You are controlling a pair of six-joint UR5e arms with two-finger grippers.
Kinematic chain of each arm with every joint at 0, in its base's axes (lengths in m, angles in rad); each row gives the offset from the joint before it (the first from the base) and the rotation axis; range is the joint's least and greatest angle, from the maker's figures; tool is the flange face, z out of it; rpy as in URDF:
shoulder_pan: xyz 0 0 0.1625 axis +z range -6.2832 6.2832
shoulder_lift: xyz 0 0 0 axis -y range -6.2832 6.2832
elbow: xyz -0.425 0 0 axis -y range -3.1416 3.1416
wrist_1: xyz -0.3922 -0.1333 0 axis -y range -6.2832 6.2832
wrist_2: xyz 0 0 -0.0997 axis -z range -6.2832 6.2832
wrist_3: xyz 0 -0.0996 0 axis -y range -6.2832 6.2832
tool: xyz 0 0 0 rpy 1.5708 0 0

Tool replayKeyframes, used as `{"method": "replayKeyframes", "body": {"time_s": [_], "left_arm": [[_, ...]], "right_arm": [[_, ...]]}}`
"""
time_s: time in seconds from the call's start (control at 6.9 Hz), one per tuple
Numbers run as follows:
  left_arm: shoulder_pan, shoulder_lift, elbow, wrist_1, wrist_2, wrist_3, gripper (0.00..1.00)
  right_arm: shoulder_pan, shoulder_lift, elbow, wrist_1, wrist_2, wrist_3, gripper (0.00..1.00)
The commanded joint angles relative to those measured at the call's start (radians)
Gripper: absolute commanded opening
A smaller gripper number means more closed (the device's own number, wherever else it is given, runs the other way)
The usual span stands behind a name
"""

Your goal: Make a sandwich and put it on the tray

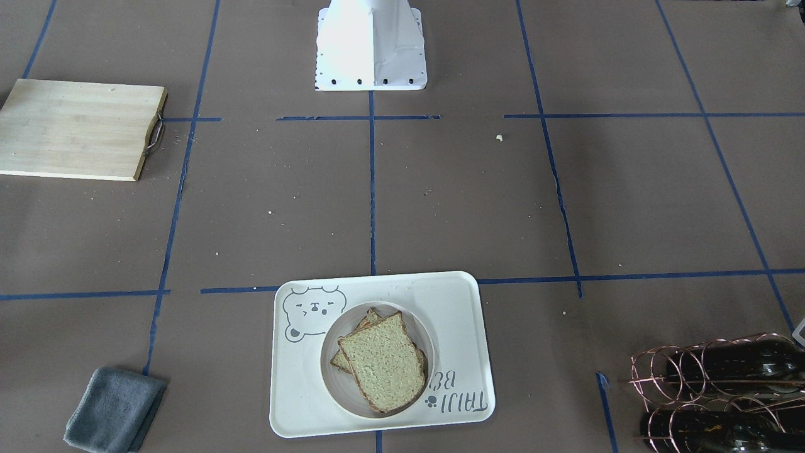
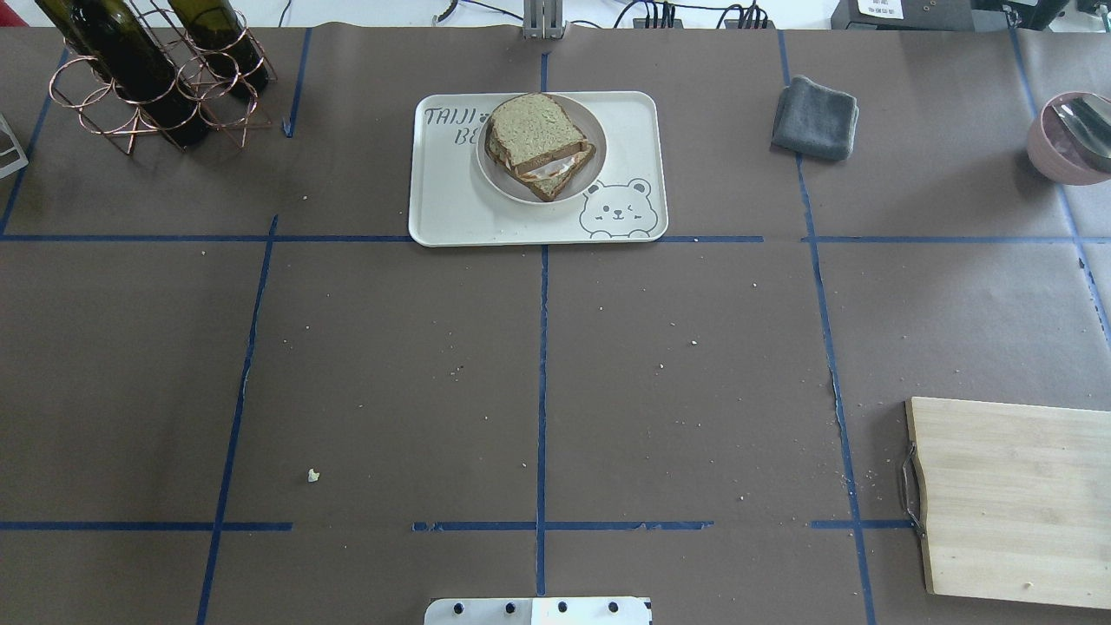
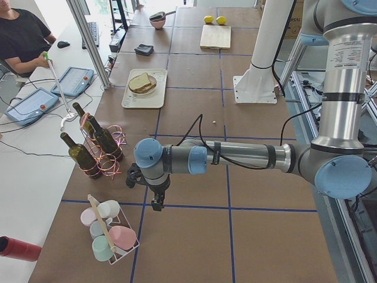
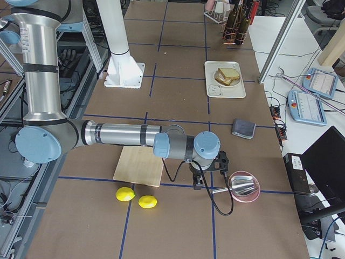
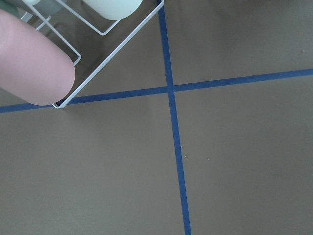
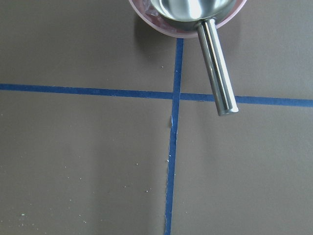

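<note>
Cream tray [image 2: 451, 213] bears the plated sandwich [image 2: 534, 139] at the table's [image 2: 694, 347] far side; my left gripper [image 3: 156, 203] and right gripper [image 4: 197, 183] hang well clear, and both stand wide open. The job looks done to me, so I'd disturb nothing.

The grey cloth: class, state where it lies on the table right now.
In the overhead view the grey cloth lies at the far side, right of centre, between the tray holding the sandwich and the pink bowl, touching neither.
</note>
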State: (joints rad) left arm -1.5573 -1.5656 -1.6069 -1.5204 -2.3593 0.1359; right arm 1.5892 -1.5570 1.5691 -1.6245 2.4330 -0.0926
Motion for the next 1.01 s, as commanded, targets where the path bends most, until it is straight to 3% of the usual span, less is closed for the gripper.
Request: {"method": "replayKeyframes", "body": {"time_s": [0.0,0.87], "left_arm": [[0.002,0.010,0.002,-0.018,-0.001,-0.012,1.00],[0.000,-0.002,-0.001,-0.017,-0.002,-0.016,1.00]], "right_arm": [[0.000,0.002,0.000,0.000,0.000,-0.001,1.00],[0.008,-0.003,0.008,0.000,0.000,0.001,1.00]]}}
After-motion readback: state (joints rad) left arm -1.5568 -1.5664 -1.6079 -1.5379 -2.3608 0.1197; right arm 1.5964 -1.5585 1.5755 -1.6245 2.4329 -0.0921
